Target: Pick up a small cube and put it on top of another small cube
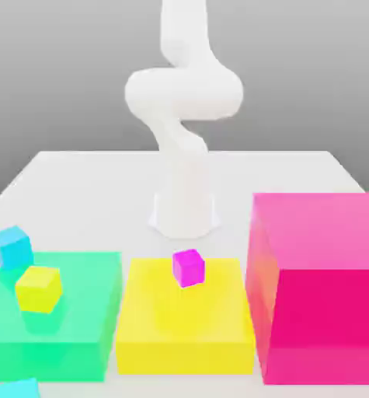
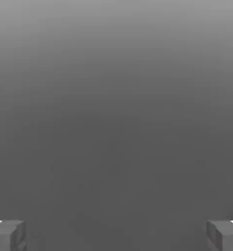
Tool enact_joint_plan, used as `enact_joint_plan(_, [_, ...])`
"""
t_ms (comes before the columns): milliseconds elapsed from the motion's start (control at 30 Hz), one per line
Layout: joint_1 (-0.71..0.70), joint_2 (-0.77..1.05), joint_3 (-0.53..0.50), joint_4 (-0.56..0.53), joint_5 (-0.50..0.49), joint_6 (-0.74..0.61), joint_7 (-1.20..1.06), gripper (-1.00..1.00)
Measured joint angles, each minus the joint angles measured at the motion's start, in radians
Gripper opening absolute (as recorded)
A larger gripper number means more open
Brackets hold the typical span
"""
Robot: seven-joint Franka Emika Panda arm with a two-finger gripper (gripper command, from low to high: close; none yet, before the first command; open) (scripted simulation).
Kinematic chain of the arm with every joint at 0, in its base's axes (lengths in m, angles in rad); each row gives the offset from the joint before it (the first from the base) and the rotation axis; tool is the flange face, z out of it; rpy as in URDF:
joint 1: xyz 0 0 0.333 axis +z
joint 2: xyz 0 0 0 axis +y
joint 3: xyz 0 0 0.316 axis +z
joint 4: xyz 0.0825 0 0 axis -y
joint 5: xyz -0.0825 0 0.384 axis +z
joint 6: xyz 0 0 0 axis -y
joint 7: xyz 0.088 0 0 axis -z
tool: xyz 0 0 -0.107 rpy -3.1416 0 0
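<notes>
On the white table [image 1: 78, 175] the arm [image 1: 183, 116] rises from its base at the far middle and twists up out of the exterior view's top. In the hand view the gripper [image 2: 116, 235] shows its two grey fingertips [image 2: 8, 235] far apart at the picture's edges – the fingers stand wide, with nothing between them but plain grey ground.

Three big blocks sit in a row along the near side. A low green block [image 1: 55, 326] is on the exterior view's left, a low yellow block [image 1: 183, 319] in the middle, and a tall pink block [image 1: 319, 288] on the right. The purple cube [image 1: 188, 267] rests on the yellow block's top, towards its far edge. A yellow cube [image 1: 39, 289] lies on the green block.

One cyan cube [image 1: 11, 246] is at the green block's far left corner – whether it rests on the block or on the table just behind it cannot be told. A second cyan cube [image 1: 16, 389] lies in front of the green block at the exterior view's bottom edge, partly cut off.
</notes>
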Motion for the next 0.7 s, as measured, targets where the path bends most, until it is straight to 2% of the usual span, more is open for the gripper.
enact_joint_plan(400, [0.100,0.441,-0.231,0.071,0.200,0.048,-0.339,0.00])
enact_joint_plan(700, [0.060,0.765,-0.292,0.124,0.339,0.085,-0.585,0.00])
